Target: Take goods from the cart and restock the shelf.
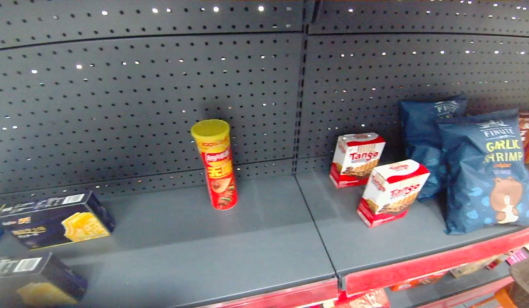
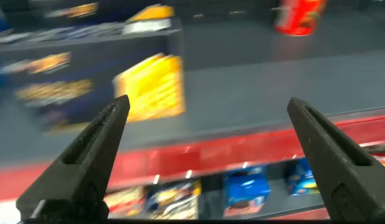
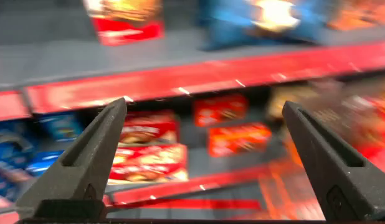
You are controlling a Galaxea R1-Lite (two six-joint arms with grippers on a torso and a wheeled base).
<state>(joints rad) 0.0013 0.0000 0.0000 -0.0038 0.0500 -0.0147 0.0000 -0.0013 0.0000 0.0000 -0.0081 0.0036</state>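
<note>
Shelf (image 1: 247,239): grey top board, partly stocked. It is judged well short of full, with wide bare stretches on both sides of the can and along the front edge. Stock on it, largest first: 2 blue snack bags (image 1: 482,171), upright at the right end, 1 behind the other; 2 dark blue cracker boxes (image 1: 54,220), lying at the left end, 1 nearer the front edge; 2 red-and-white wafer boxes (image 1: 393,192), standing somewhat tilted just left of the bags, apart from each other; 1 red crisp can (image 1: 217,164) with a yellow lid, upright and alone near the middle. Left gripper (image 2: 208,106): fingers spread wide, nothing between them, facing the cracker boxes. Right gripper (image 3: 205,104): likewise spread and empty, facing the shelf's red front strip. Remaining: with both grippers empty, the next item is not yet taken from the cart, and most of the restocking looks to lie ahead.
</note>
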